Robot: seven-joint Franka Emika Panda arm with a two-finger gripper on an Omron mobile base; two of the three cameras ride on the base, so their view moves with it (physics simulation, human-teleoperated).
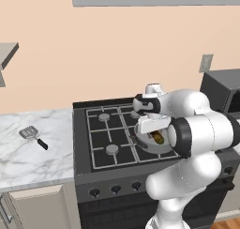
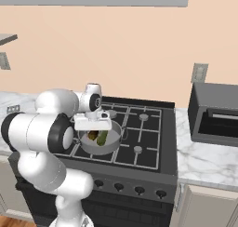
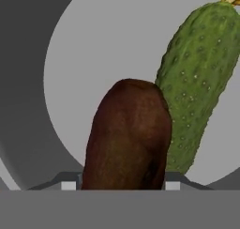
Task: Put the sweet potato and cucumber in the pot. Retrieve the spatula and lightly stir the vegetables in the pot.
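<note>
Sweet potato (image 3: pixel 127 136) sits between my gripper (image 3: pixel 121 186) jaws, low over the pot (image 2: pixel 116 142) with the cucumber (image 3: pixel 199 82) already inside, so I judge the drop is in hand; next: release, then fetch the spatula (image 1: pixel 33 135) from the counter (image 1: pixel 23 162).

The shallow round grey metal pot (image 3: pixel 108 45) looks smooth and matt inside. The short green cucumber (image 3: pixel 201 78) has pimpled, faintly glossy skin (pale specks all over); the dark brown oblong sweet potato (image 3: pixel 129 139) is dull and slightly rough. The white marble-patterned surface (image 1: pixel 33 150) looks polished.
</note>
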